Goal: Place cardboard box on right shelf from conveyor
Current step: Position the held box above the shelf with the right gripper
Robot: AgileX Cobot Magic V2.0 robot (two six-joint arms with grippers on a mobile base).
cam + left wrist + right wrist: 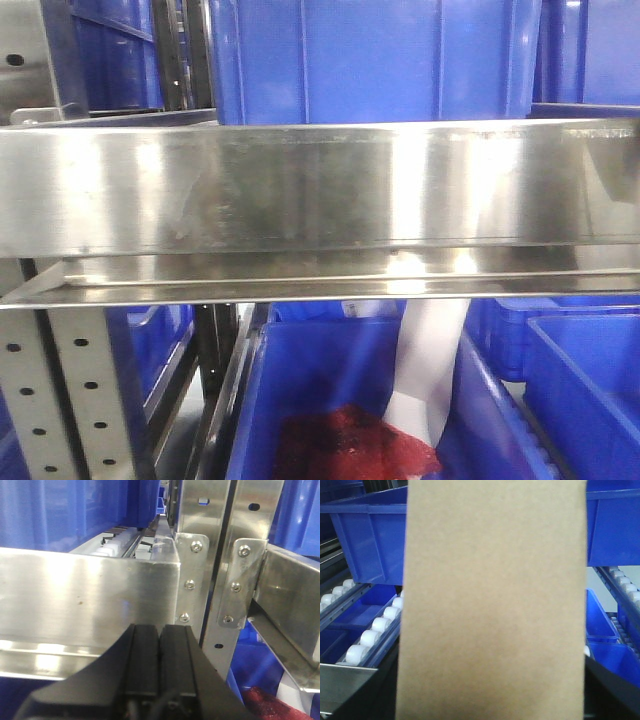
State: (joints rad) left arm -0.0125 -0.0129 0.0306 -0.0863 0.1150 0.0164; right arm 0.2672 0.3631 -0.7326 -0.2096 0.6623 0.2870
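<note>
Close to the right wrist camera, a plain tan box [492, 600] stands upright with its long axis vertical, its broad face to the lens. Its top and bottom are cut off, and it hides most of the blue bins [370, 540] and white rollers [372, 625] behind it. The right gripper is hidden, so its grip cannot be told. The left gripper [160, 645] is pressed together and empty, facing the steel shelf [320, 190] lip.
</note>
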